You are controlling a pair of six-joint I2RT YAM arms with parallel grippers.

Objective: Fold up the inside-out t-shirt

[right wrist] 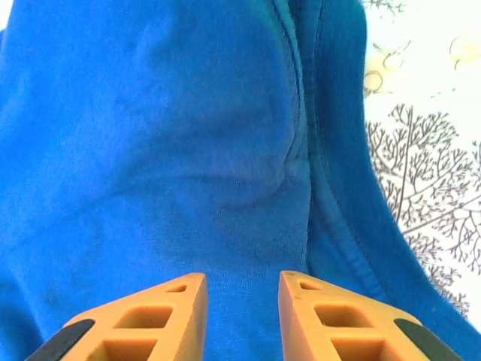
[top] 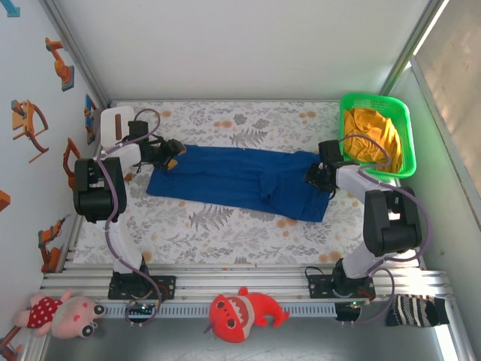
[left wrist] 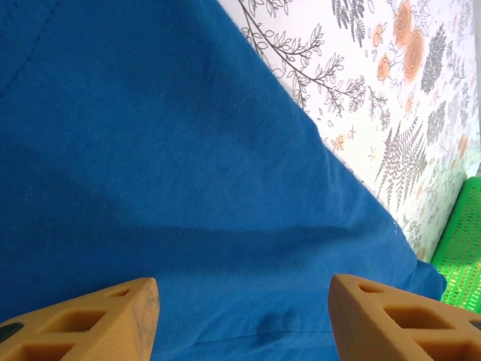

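The inside-out t-shirt (top: 233,177) is royal blue and lies flat across the middle of the flowered table, stretched left to right. My left gripper (top: 171,154) hovers over its left end. In the left wrist view the left gripper (left wrist: 244,289) stands partly open above smooth blue cloth (left wrist: 173,150), nothing between the fingers. My right gripper (top: 316,177) is over the shirt's right end, where the cloth is layered. In the right wrist view the right gripper (right wrist: 242,282) has its fingers a little apart just above the blue cloth (right wrist: 150,150), beside a seamed fold (right wrist: 331,195).
A green basket (top: 406,143) holding an orange-yellow garment (top: 372,135) stands at the back right, close to the right arm. A white box (top: 116,124) sits at the back left. Plush toys (top: 244,312) and a striped sock (top: 417,310) lie on the front rail.
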